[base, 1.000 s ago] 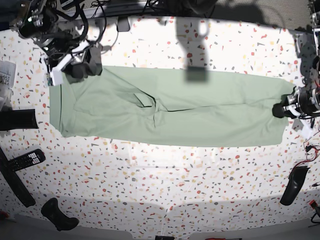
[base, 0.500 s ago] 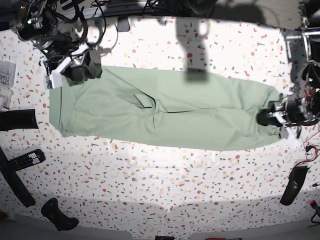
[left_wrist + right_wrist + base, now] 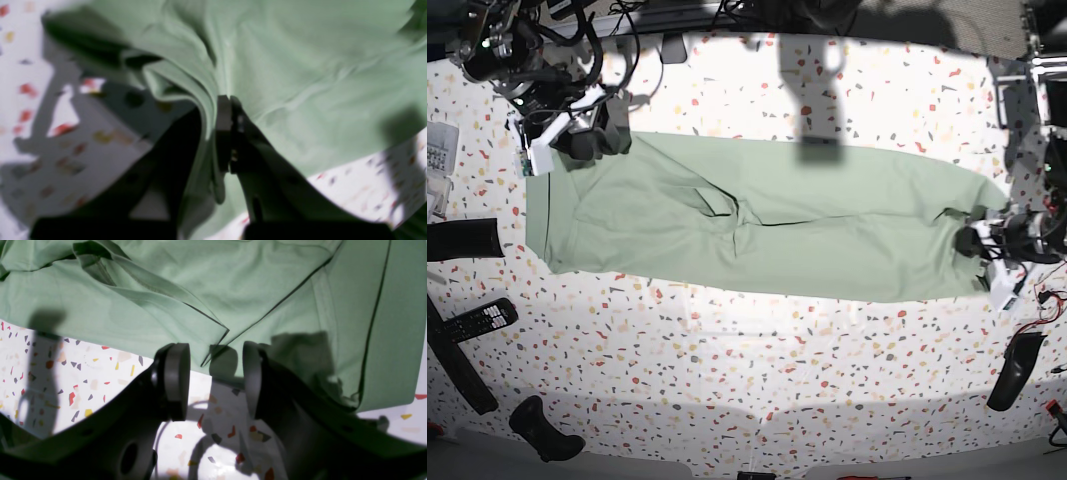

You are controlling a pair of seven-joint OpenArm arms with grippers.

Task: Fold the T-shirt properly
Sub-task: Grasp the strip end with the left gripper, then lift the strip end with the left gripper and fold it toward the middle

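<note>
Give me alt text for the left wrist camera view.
A black pincer is shut on a bunched fold of the mint-green shirt, which fills the upper frame. A white speckled table shows at left and lower right; the image is blurry.

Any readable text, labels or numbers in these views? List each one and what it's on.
No text can be read anywhere.
T-shirt: plain cloth, no print visible.
Paper sheet at the table's edge: dark marks, too small to read.
Remote control: buttons show, markings too small.
</note>
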